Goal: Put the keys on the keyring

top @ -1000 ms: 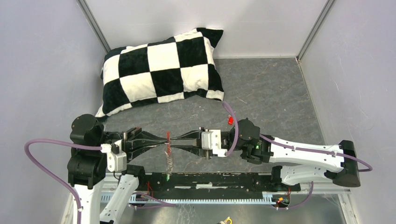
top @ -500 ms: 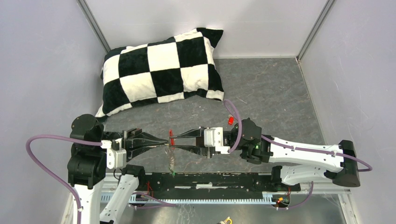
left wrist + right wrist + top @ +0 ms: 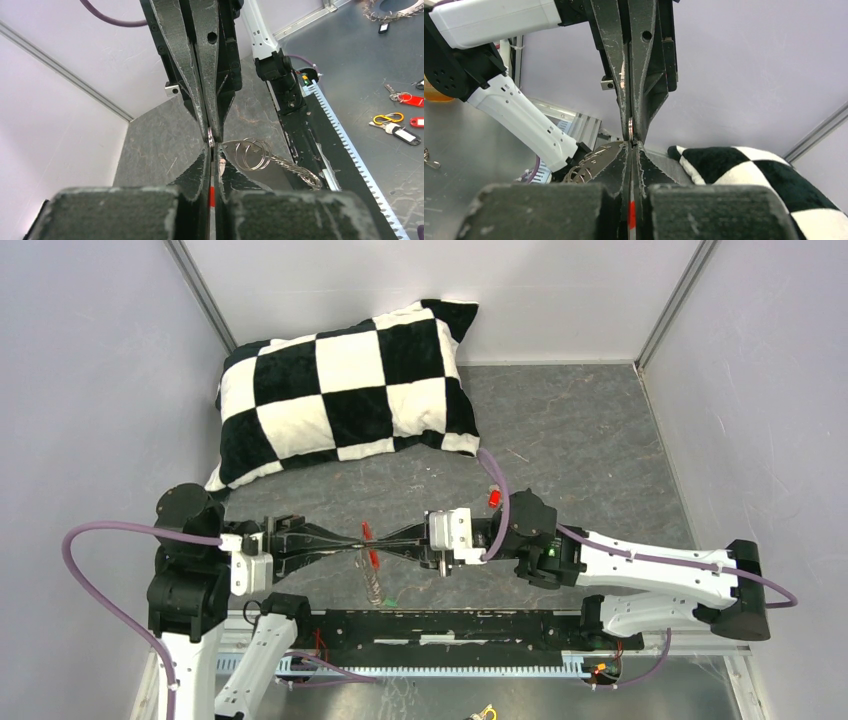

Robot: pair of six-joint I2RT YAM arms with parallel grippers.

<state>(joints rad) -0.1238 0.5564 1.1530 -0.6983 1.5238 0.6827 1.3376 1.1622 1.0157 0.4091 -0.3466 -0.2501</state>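
From above, found the left pincer [image 3: 358, 543] and right pincer [image 3: 382, 544] nose to nose over the near part of the table [image 3: 580, 440], equally close to the keyring [image 3: 374, 580]. Saw its red fob [image 3: 366, 530] crossing their tips, long axis near-far, with the thin chain hanging nearward to the green-headed key [image 3: 388, 601]; could not pick out the red-headed key.

From the left wrist, saw that pincer clenched, with a red sliver showing through the slit between its fingers — the fob, judging by shape. Noted a silvery ring edge [image 3: 210, 136] pinched right at the meeting tips, bright wire loops [image 3: 252, 152] just right of it.

From the right wrist, found its pincer clenched likewise, with glossy red plastic showing through the slit. Judged any threading to turn on that ring edge between the tips.
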